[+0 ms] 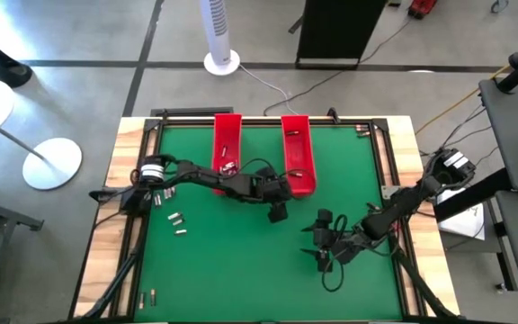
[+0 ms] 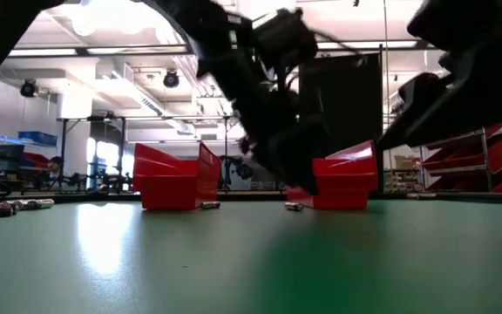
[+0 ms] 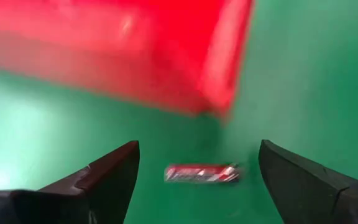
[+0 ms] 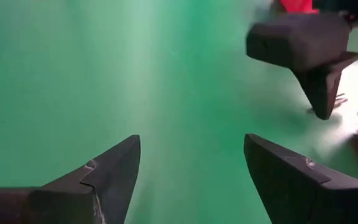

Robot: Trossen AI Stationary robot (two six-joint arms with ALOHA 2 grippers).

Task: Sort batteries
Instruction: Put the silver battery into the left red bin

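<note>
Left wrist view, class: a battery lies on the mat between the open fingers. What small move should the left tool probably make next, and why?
Probably lower the left tool straight down and close. Its fingers stand open either side of the battery, which lies loose on the green mat just short of the red tray and not yet gripped.

No readable text in any view.

The battery (image 3: 201, 173) lying on the green mat just below the red tray (image 3: 166, 56) in the left wrist view carries a red and silver wrap, but any print on it is too blurred to make out; the trays, mat and arms show no legible labels, numbers or signs.
</note>
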